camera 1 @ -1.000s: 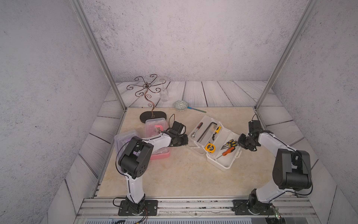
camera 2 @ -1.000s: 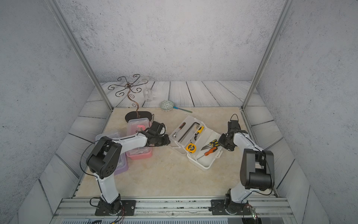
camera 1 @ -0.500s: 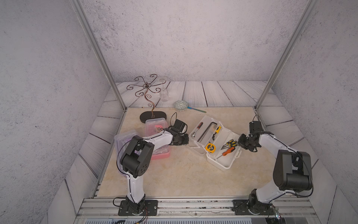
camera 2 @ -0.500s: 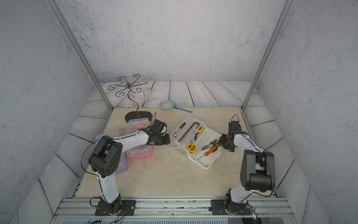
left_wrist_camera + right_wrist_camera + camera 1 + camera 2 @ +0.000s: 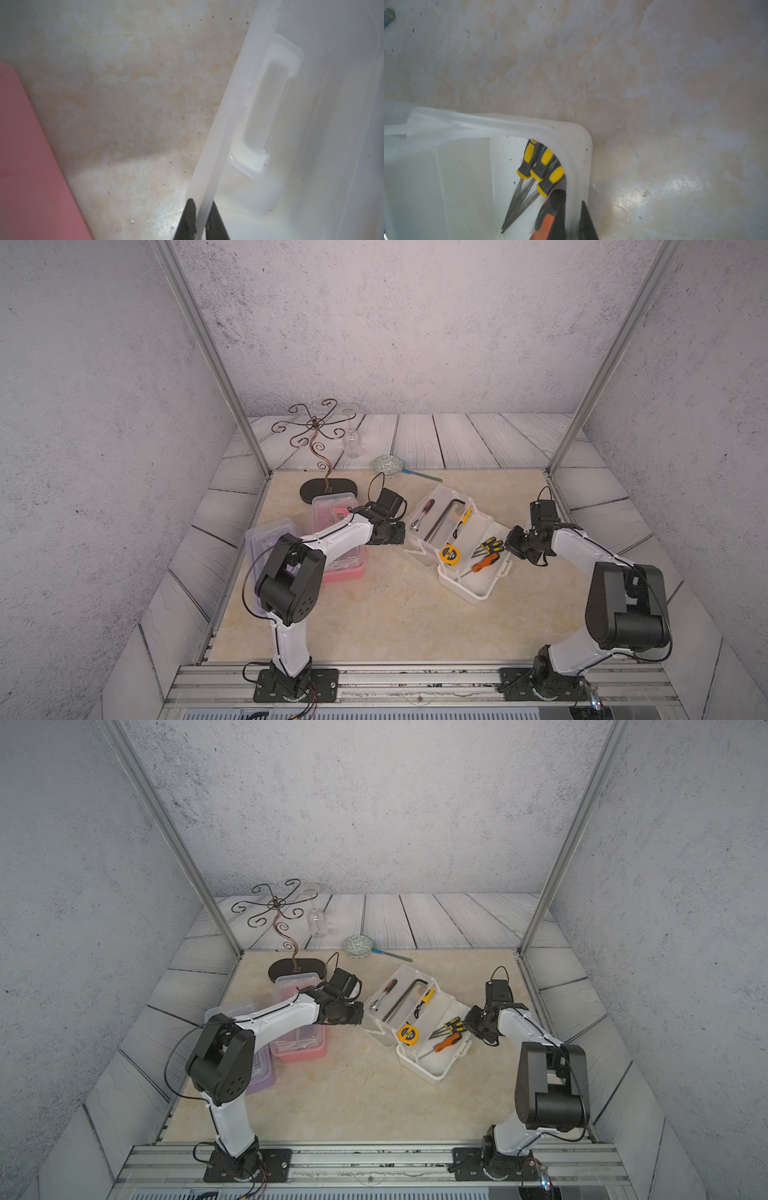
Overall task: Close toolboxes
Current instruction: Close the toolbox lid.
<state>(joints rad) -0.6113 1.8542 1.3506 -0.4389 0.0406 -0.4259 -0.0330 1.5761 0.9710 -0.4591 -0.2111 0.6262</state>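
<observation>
Near the middle of the table [image 5: 374, 622], a white toolbox [image 5: 465, 592], wide open. Its clear lid [image 5: 478, 526] folded back and held with its outer edge a little raised, on the side nearer the left arm. Inside the base: a yellow tape measure [image 5: 450, 552], an orange screwdriver [image 5: 484, 562] and three yellow-and-black screwdrivers [image 5: 542, 164]. Inside the lid: a ratchet [image 5: 422, 516] and a bent metal key [image 5: 444, 518].

On the thin outer edge of the lid, the left gripper [image 5: 202, 209], pinched tight, one finger on each side, close to the handle [image 5: 268, 104]. On the base wall, at the corner by the screwdrivers, the right gripper [image 5: 572, 205], pinched tight too, one finger inside the box and one outside.

Over by the left arm, a pink toolbox [image 5: 343, 574] and a purple toolbox [image 5: 266, 537], side by side, partly hidden under that arm. Clear lids down, as far as can be seen. Pink one near the open lid, with bare table between.

Compared with a second ago, only a little different. Same pinch on the lid, same pinch on the wall. Lid's outer edge a little higher than before, starting to tilt up. Both arms bent the same way. No tool moved.
</observation>
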